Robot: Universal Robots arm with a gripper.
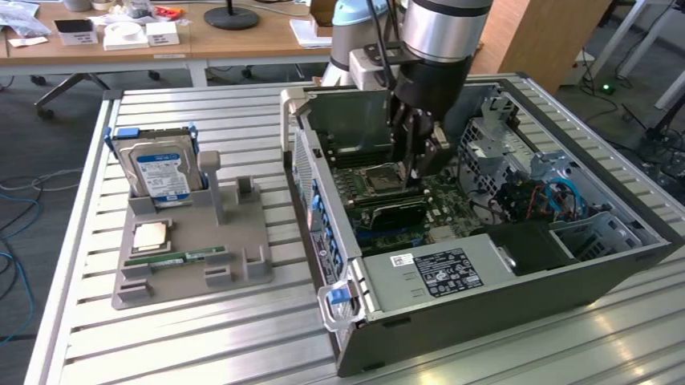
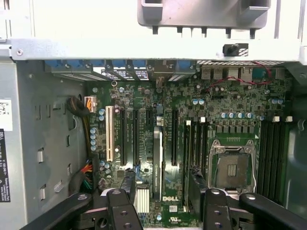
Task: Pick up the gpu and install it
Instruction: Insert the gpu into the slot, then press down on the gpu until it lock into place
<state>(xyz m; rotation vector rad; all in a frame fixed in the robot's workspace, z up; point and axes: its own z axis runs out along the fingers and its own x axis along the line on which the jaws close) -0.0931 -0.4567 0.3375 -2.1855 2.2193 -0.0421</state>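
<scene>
Grey metal slats form the tabletop [image 1: 214, 337] in the exterior view, carrying an open computer case [image 1: 482, 281]. The end effector [image 1: 415, 164] reaches down inside it, over the motherboard [image 1: 374, 180]. The gpu [image 1: 391, 212] stands on edge in the board just below the fingers. Toward the exterior view's left, a grey holder [image 1: 192, 273] carries a hard drive [image 1: 160, 172], a processor chip [image 1: 150, 235] and a memory stick [image 1: 176, 259].

From the wrist view, the end effector [image 2: 162, 184] has its fingers [image 2: 127, 189] spread apart, and the gpu [image 2: 156, 163] shows edge-on between them, among the board's slots, touching neither finger.
</scene>
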